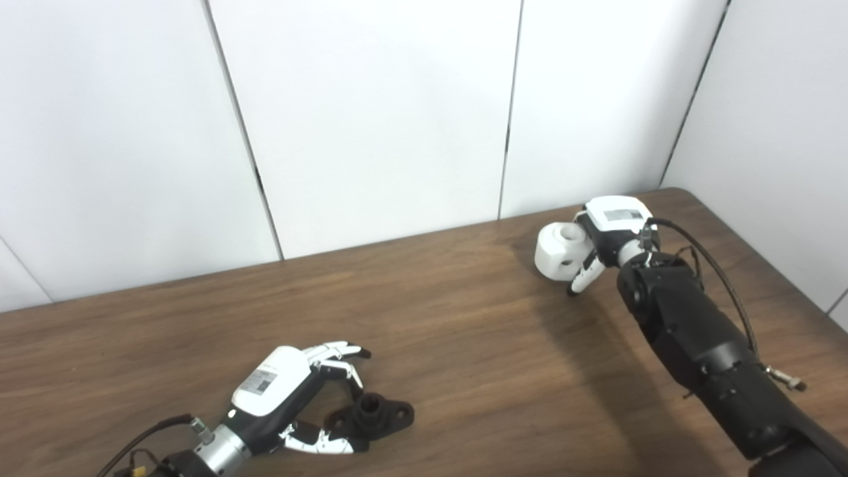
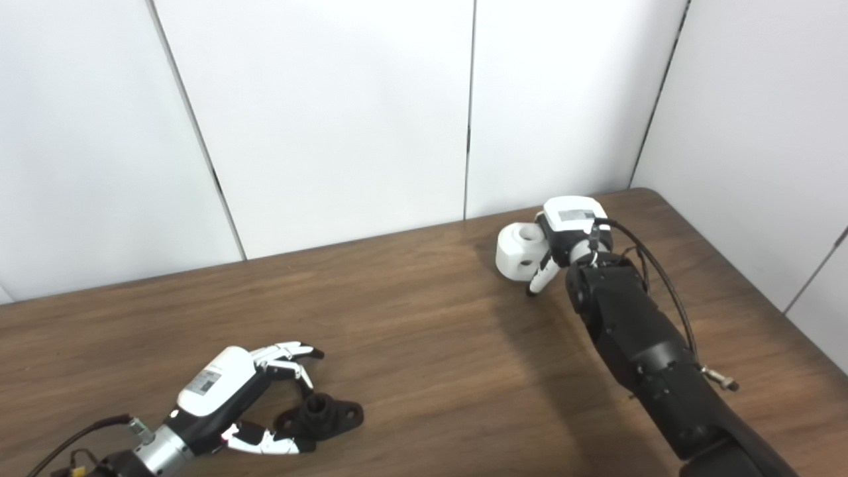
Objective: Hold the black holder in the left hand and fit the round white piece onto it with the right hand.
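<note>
At the lower left of the frame the left hand [image 1: 285,397] lies low over the brown wooden table [image 1: 430,344], its fingers [image 1: 338,354] spread wide above and its thumb stretched out below, so that the hand is cupped around the near end of the black holder [image 1: 374,417] without gripping it; the thumb tip sits just beside or against the holder's near edge, and which of the two cannot be told; the holder rests flat on the table, a short round post standing upright from its middle and a hole showing in the flange at its right end; at the upper right of the frame, well apart from the holder, the right hand [image 2: 563,238] is closed on the round white piece [image 2: 520,255], which shows a hole in its top face and another in its side; white wall panels [image 1: 371,119] fill the upper part of the frame
</note>
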